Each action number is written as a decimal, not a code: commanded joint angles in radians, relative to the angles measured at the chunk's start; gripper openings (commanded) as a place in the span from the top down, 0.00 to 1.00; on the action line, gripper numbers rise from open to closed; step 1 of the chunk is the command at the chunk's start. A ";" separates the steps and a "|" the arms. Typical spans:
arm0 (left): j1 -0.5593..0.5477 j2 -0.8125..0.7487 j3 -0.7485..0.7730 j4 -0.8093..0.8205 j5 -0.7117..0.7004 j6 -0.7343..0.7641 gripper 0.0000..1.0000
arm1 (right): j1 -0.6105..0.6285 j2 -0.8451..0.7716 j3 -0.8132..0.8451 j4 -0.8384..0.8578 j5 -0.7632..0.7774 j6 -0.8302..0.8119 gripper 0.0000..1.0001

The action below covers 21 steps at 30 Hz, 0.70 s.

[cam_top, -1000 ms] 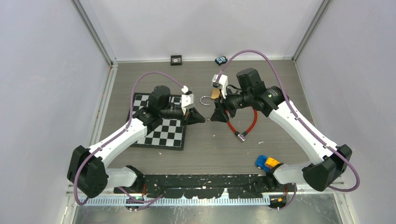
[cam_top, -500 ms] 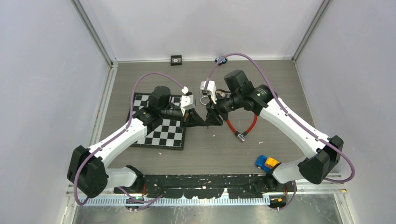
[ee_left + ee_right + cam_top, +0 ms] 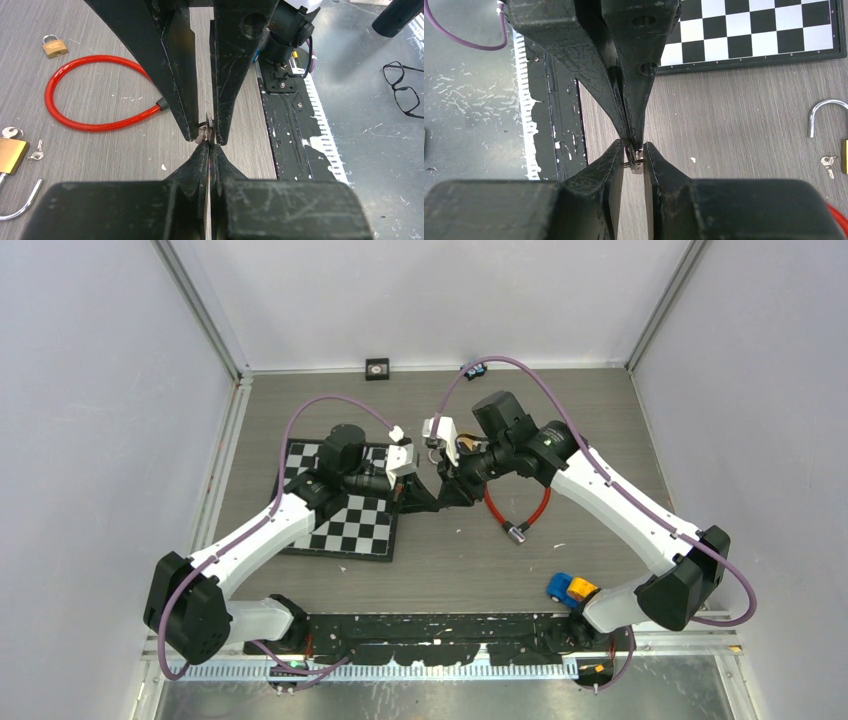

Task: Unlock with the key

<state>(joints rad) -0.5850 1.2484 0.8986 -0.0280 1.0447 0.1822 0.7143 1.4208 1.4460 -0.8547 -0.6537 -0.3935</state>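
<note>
A small silver key point(image 3: 206, 131) on a ring hangs above the table, pinched in the tips of my left gripper point(image 3: 209, 147), which is shut on it. My right gripper point(image 3: 634, 150) faces it tip to tip, and its fingers stand part open around the same key point(image 3: 634, 161). In the top view the left gripper point(image 3: 432, 502) and the right gripper point(image 3: 447, 495) meet just right of the chessboard. A brass padlock point(image 3: 10, 155) with its shackle open lies on the table, with small keys point(image 3: 36, 150) beside it.
A red cable lock point(image 3: 540, 508) lies under the right arm. A small brass padlock point(image 3: 54, 47) lies beyond the cable. The chessboard point(image 3: 350, 530) is under the left arm. A blue and yellow toy car point(image 3: 570, 588) sits near the front edge. Glasses point(image 3: 402, 95) lie off the table.
My right gripper has swung left to the left gripper's tips and narrowed its jaws around the key. The left arm has stayed put.
</note>
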 commanded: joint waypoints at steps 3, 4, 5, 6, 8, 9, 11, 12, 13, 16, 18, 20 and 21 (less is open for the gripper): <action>-0.001 -0.023 0.019 -0.002 0.028 -0.010 1.00 | 0.013 0.000 0.048 -0.001 0.014 -0.023 0.69; -0.001 -0.022 0.019 -0.003 0.028 -0.008 1.00 | 0.014 -0.001 0.048 -0.001 0.015 -0.024 0.68; 0.000 -0.021 0.019 -0.003 0.029 -0.007 1.00 | 0.014 -0.003 0.049 -0.002 0.016 -0.025 0.67; -0.001 -0.020 0.019 -0.003 0.029 -0.007 1.00 | 0.014 -0.003 0.048 -0.003 0.017 -0.024 0.67; -0.001 -0.020 0.019 -0.004 0.029 -0.008 1.00 | 0.017 -0.003 0.048 -0.004 0.018 -0.029 0.67; -0.001 -0.019 0.019 -0.004 0.030 -0.008 1.00 | 0.018 -0.002 0.048 -0.008 0.021 -0.032 0.67; 0.000 -0.020 0.019 -0.004 0.029 -0.008 1.00 | 0.022 0.000 0.050 -0.009 0.022 -0.034 0.68; -0.001 -0.019 0.019 -0.005 0.029 -0.006 1.00 | 0.023 0.000 0.052 -0.010 0.024 -0.035 0.69; 0.000 -0.018 0.019 -0.006 0.029 -0.007 1.00 | 0.023 0.002 0.055 -0.013 0.025 -0.035 0.69; 0.000 -0.018 0.019 -0.007 0.032 -0.004 1.00 | 0.027 0.007 0.067 -0.015 0.034 -0.036 0.68; 0.000 -0.018 0.019 -0.009 0.031 -0.003 1.00 | 0.027 0.007 0.077 -0.019 0.043 -0.036 0.66; 0.000 -0.019 0.019 -0.012 0.031 -0.001 1.00 | 0.026 0.005 0.083 -0.020 0.052 -0.037 0.62; 0.000 -0.020 0.019 -0.012 0.033 0.000 1.00 | 0.027 0.004 0.084 -0.020 0.057 -0.038 0.62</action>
<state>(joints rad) -0.5850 1.2484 0.8986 -0.0360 1.0485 0.1825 0.7338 1.4277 1.4780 -0.8753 -0.6155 -0.4168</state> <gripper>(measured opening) 0.009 0.367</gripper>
